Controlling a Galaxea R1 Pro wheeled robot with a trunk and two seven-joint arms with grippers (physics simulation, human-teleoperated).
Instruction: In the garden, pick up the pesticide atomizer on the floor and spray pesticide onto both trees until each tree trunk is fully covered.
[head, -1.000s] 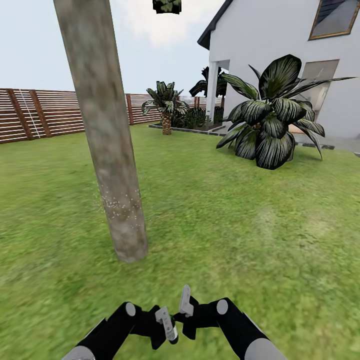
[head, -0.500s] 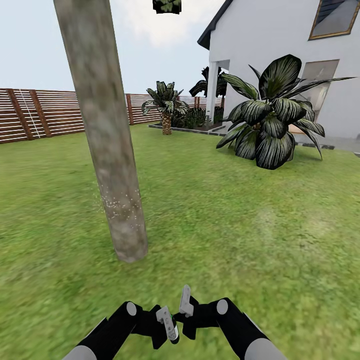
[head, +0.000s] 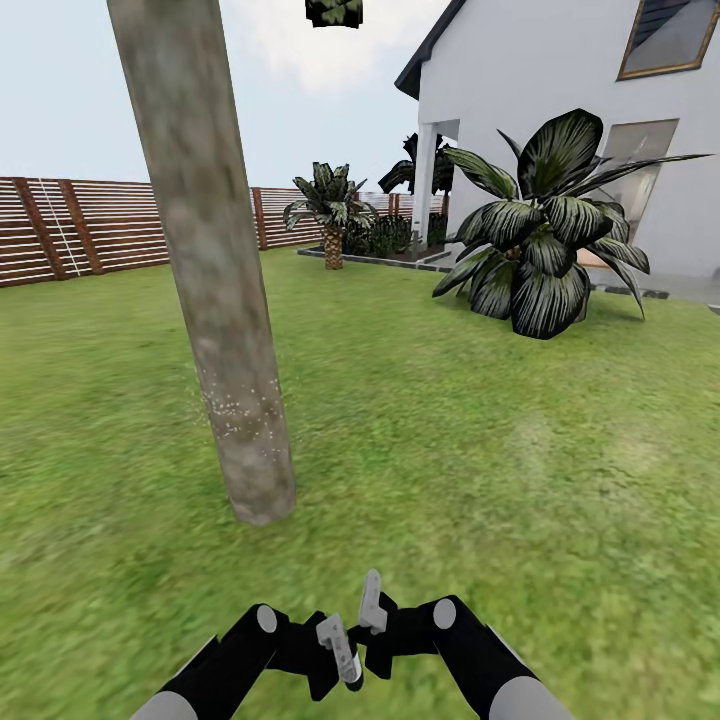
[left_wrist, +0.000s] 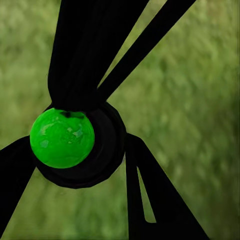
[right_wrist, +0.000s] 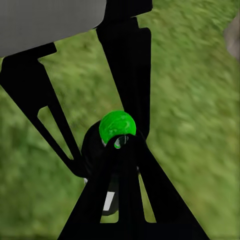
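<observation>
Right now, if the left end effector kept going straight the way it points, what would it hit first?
Probably the grass: past the green-topped bottle between its fingers, the left end effector faces only lawn, though depth is unclear.

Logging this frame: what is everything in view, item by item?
Thick pale grey-brown tree trunk: one, left foreground, leaning slightly.
Whitish pesticide specks: one patch, low on that trunk.
Dark green leaf clump: one, top edge.
Green grass lawn: covers the ground.
Reddish-brown slatted wooden fence: along the far left.
White house: one, upper right.
Striped broad-leaf plant: one, in front of the house.
Small palm-like plant: one, far centre.
Slim black pesticide atomizer with green top: one, between the two tools.
Left tool: black arm, closed on the atomizer.
Right tool: black arm, fingers appear closed together beside it.
</observation>
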